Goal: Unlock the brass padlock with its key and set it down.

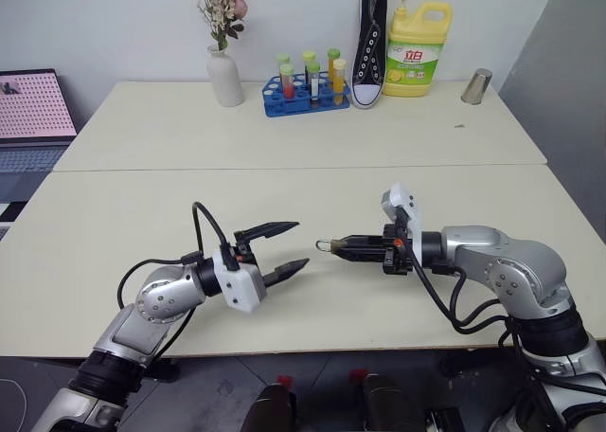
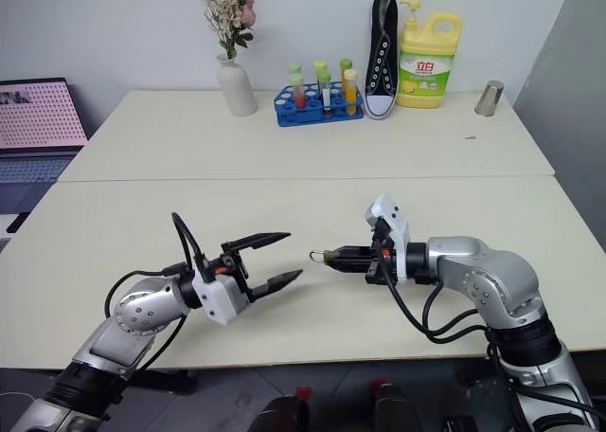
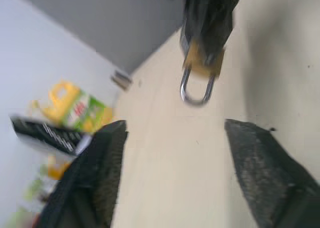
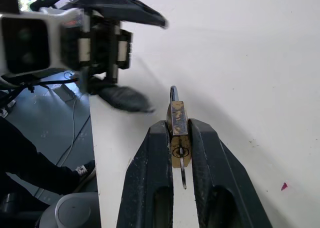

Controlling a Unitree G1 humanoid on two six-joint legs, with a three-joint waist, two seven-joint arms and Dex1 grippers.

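1. The right hand (image 1: 343,247) is clamped on the brass padlock (image 4: 177,125), its two black fingers (image 4: 205,153) pressing the flat faces of the lock body; the silver shackle (image 3: 195,90) sticks out past the fingertips toward the left hand (image 1: 284,250)
2. A thin silvery key (image 4: 183,177) appears to hang from the keyway between the right fingers, though it is too small to be sure
3. The left hand stands wide apart and empty, facing the shackle with a clear gap between them, above the bench (image 1: 312,157)
4. The padlock looks small, rigid and light, with smooth metal faces likely to slip or twist under a loose pinch
5. The body's flat sides offer the surest hold; the shackle is thin and round, so it would probably swivel
6. The key would likely need a fingertip pinch on its bow, which sits close against the right fingers
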